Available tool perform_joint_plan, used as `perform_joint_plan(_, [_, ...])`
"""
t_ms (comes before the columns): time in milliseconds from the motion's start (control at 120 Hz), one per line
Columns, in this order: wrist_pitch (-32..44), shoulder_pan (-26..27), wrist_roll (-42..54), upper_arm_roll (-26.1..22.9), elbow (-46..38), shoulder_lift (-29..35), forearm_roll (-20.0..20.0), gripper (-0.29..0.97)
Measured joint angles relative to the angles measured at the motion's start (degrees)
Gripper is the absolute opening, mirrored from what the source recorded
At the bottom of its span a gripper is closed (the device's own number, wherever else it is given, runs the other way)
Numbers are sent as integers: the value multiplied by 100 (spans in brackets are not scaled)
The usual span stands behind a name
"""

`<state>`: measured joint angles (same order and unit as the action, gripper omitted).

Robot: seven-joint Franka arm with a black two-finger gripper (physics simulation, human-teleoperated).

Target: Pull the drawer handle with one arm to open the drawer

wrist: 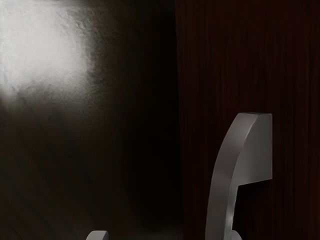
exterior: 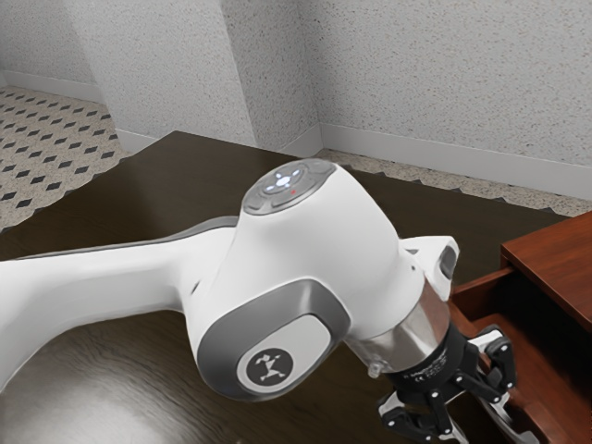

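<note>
White plastic is filling the exterior view's left, where the arm point(exterior: 277, 277) is reaching across the dark glossy table point(exterior: 185, 185) toward the right. At its end the black gripper point(exterior: 472, 402) is hanging low, pointing toward the reddish-brown wooden drawer point(exterior: 481, 289) and sitting right at its front. Whether it is clamping anything or merely standing about it is not something these views are letting me tell.

Further right, the drawer seems to be standing partly out of its cabinet point(exterior: 555, 259): one side wall and a stretch of its inside are showing below the cabinet's top.

In the wrist view the silver handle point(wrist: 240, 165) is arching off the dark red drawer front point(wrist: 290, 75), just beneath the hand, with its long axis running along the front, parallel to the edge where wood is meeting table.

The relation that is mattering: the handle is lying immediately ahead of the gripper, and the drawer's travel is running back along the arm, toward the exterior view's left. I am judging the pull as needing to go straight that way, square to the handle's length.
</note>
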<state>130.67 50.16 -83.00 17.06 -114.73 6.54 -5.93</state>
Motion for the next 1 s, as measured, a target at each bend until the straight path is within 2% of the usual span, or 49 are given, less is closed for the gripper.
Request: perform_joint_plan(1000, [10,-80,-69,-27,-733,758,215,22])
